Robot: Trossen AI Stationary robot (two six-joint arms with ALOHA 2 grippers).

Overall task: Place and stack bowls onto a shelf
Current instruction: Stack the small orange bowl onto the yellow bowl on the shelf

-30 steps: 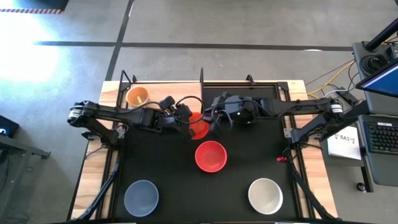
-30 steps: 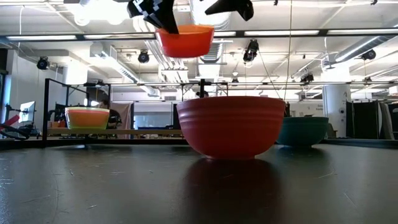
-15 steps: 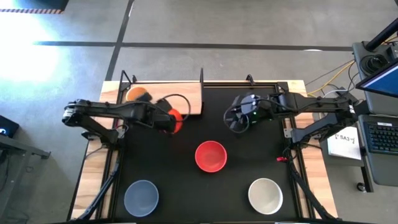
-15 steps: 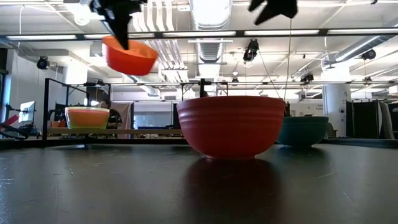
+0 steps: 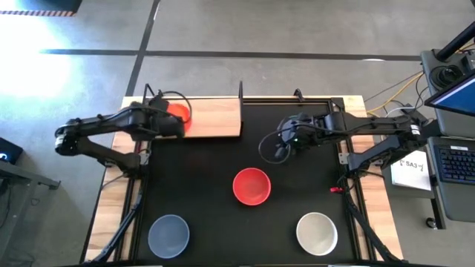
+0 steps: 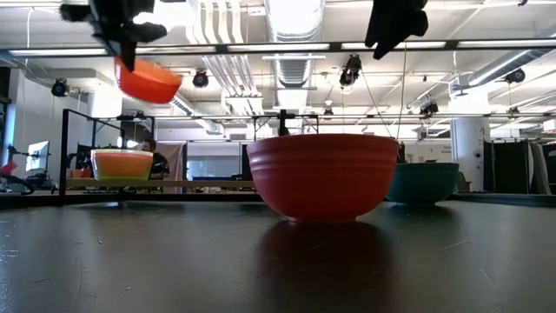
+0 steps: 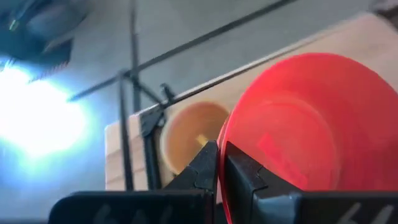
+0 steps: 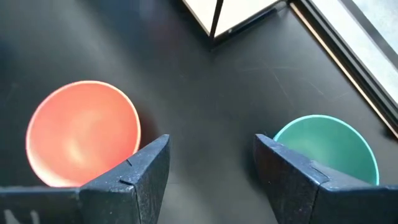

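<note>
orange-red bowl [image 5: 178, 114], red bowl [image 5: 251, 186], teal bowl [image 8: 328, 150], grey-blue bowl [image 5: 168, 234], white bowl [image 5: 317, 232], pale wood shelf [image 5: 215, 117], black mat [image 5: 208, 200]

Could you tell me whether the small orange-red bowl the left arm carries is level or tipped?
Tipped. In the low view the orange-red bowl hangs slanted from the left gripper, above the shelf.

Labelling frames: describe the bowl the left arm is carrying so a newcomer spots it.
Find the pale wood shelf along the table's far edge. Above its left end the left pincer pinches the rim of a small orange-red bowl, the only bowl in the air.
</note>
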